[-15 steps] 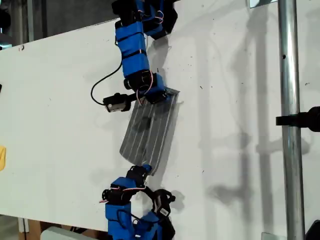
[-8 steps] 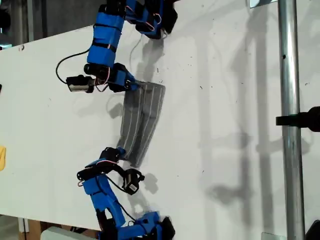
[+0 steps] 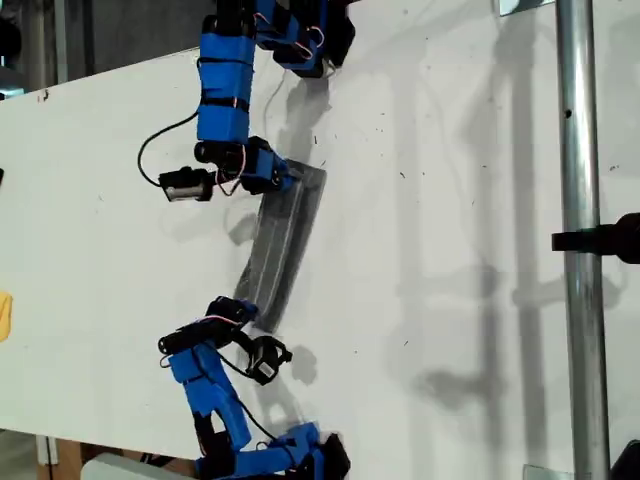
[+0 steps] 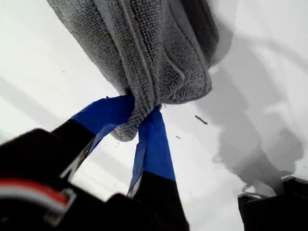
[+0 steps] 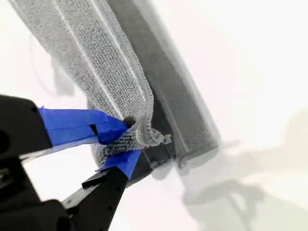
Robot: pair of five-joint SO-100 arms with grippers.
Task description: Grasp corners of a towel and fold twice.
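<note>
Grey towel point(image 3: 280, 245) hung pinched in my first gripper point(image 4: 139, 118) and second gripper point(image 5: 126, 139); level, matched travel would keep edges aligned.

**Blue and black arms**

Both arms are built of bright blue segments with black motor blocks. Thin black cables loop beside each; red and white wires show at the joints. My first pincer point(image 4: 144, 118) and my second pincer point(image 5: 122, 139) have blue-taped black fingers.
</note>
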